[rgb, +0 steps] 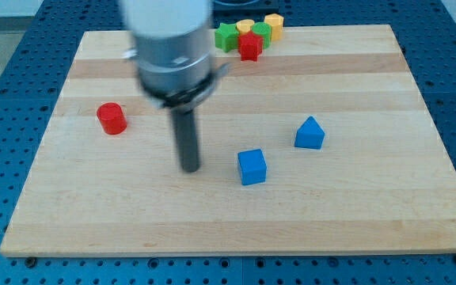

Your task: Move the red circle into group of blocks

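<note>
Wooden board (355,222), upright red circle (112,119)

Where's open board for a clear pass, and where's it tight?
Free: the view's bottom strip below my tip and the blue cube; the right side past the blue triangular block; bottom left below the red cylinder. Crowded: top-edge cluster around the red star.

no readable text, no labels, no brands, no numbers, no signs on anything in view
</note>
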You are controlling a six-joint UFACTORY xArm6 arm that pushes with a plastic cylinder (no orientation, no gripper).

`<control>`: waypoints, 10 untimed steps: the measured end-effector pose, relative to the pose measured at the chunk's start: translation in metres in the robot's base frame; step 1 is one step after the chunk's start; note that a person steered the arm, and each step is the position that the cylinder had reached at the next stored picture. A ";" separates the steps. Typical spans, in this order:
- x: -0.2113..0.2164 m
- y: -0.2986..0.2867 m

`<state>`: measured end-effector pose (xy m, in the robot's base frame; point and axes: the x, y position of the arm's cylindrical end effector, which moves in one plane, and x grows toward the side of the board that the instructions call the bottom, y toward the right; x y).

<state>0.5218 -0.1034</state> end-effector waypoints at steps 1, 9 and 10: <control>0.012 -0.088; -0.141 -0.058; -0.195 -0.014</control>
<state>0.3268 -0.1174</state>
